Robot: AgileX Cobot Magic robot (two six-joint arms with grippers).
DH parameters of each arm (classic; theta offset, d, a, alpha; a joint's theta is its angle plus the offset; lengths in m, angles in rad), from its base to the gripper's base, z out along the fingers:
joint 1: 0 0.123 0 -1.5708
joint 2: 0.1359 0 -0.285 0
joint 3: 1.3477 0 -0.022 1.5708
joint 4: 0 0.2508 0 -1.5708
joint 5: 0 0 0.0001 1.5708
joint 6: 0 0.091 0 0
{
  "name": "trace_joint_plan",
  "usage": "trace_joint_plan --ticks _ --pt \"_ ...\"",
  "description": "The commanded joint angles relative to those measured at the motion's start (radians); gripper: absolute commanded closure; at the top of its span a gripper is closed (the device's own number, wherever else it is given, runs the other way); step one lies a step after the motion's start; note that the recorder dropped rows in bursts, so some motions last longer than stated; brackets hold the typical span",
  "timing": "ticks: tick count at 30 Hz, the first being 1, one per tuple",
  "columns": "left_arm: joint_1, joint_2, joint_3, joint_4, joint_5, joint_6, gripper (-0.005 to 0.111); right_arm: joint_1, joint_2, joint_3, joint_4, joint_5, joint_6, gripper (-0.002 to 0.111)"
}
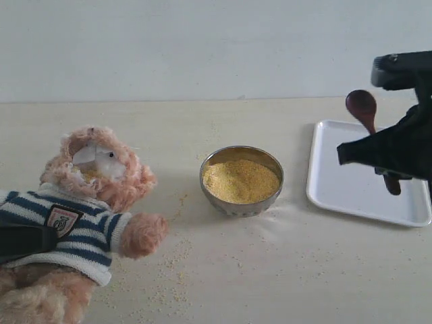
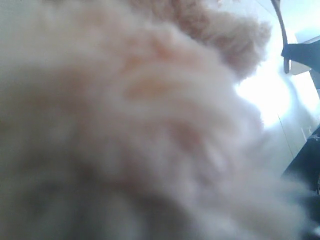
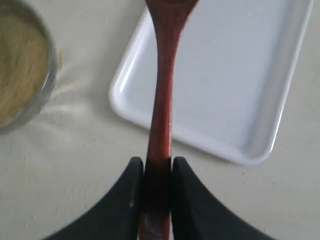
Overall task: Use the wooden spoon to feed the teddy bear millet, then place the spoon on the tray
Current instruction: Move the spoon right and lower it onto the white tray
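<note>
Right jaws are seen closed on the thin handle of the wooden spoon (image 3: 162, 100), which is held raised over the white tray (image 1: 331, 196), bowl end uppermost. No grains can be made out in it. Left jaws cannot be assessed: the left wrist view is filled by the fur of the teddy bear (image 1: 101, 169), and only a dark part is seen lying across its striped sweater.

Risks noted:
- The grip is narrow, on a slim rounded handle, so pivoting or slipping is judged possible.
- If the spoon is released from height, a bounce or skid over the tray's low rim is likely.
- The metal bowl (image 1: 241, 206) of millet (image 1: 241, 181) stands near the tray and could be knocked.

The counter (image 1: 270, 290) is pale and matte, with loose grains (image 1: 169, 270) scattered beside the bear. A plain white wall (image 1: 202, 47) is seen behind. Nothing further of the room is shown.
</note>
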Motion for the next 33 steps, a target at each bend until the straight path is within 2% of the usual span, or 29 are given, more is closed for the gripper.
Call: trace_joint_plan --ticks 1,7,21,33 --pt "0.004 -0.007 0.001 -0.023 0.022 0.005 0.102 -0.122 0.034 0.002 -0.002 -0.09 0.013 0.107" --pt "0.004 -0.007 0.001 -0.023 0.022 0.005 0.102 -0.193 0.184 -0.008 -0.002 -0.179 -0.011 0.107" --pt "0.004 -0.007 0.001 -0.023 0.022 0.005 0.102 -0.202 0.467 -0.227 -0.037 -0.181 -0.031 0.107" --pt "0.004 -0.007 0.001 -0.023 0.022 0.005 0.102 -0.235 0.62 -0.276 -0.03 -0.199 -0.04 0.107"
